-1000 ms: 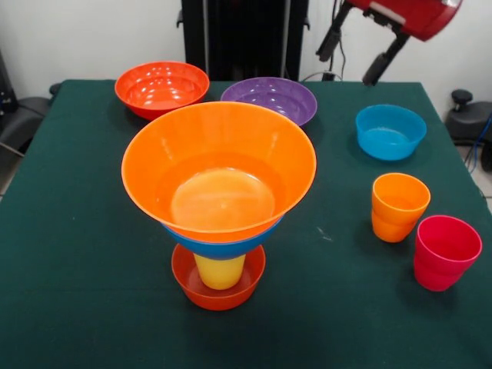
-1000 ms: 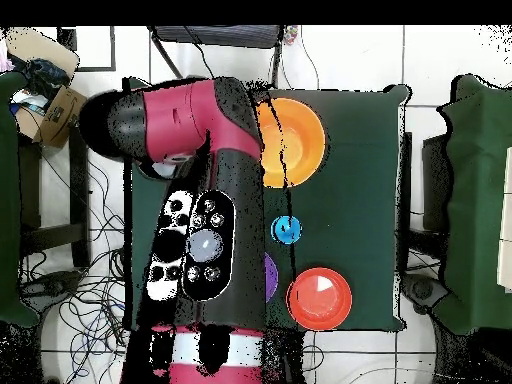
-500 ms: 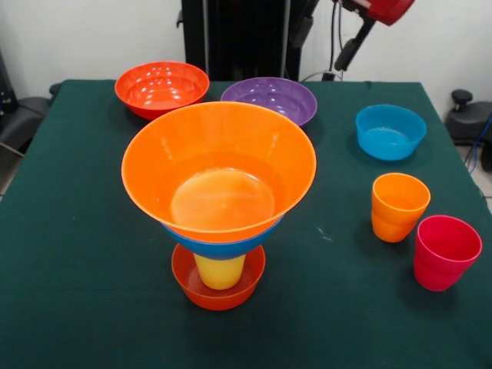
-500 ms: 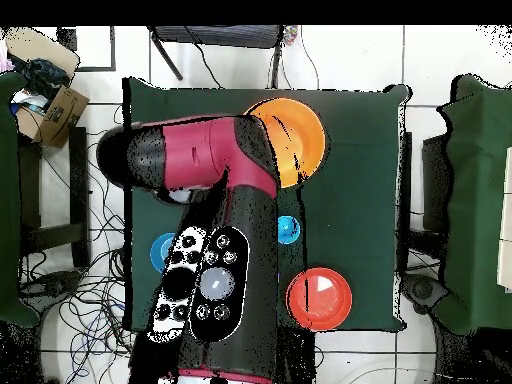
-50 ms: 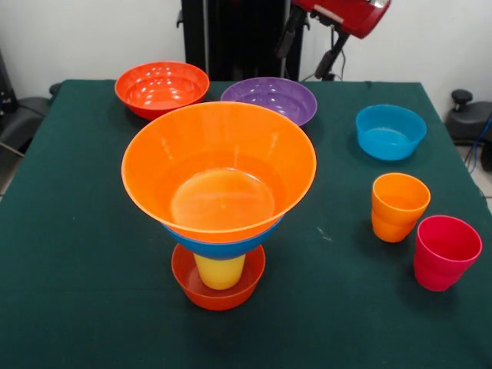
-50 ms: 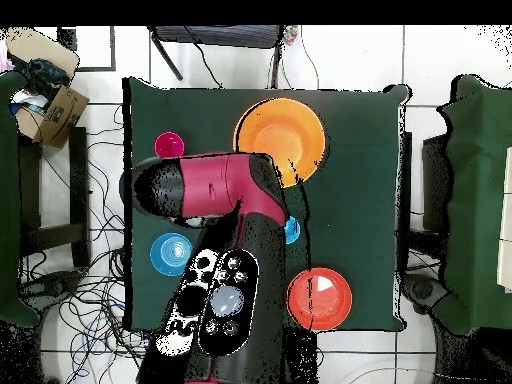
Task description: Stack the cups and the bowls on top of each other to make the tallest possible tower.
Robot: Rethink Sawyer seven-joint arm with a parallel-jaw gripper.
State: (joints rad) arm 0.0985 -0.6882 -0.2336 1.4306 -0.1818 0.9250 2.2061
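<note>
Tower is seen near table centre in the front view: small red-orange bowl at the base, yellow cup standing in it, blue bowl on the cup, large light orange bowl nested on top and flaring wide. Loose pieces, taken clockwise from the tower: medium red-orange bowl at 11 o'clock, purple bowl at 1, teal-blue bowl at 2, orange cup at 3 and pinkish red cup at 4, the two cups just beside each other. Gripper is held high above the table's far edge, over the purple bowl area, with nothing in it; two dark fingers are seen apart, moderately wide. Step judged in hand: transit to the next pick, none of the loose pieces yet engaged. Next move is judged to call for a descent onto a rim, likely the purple bowl, then a centred, gentle placement, since the stack rests on one narrow cup and looks top-heavy.
</note>
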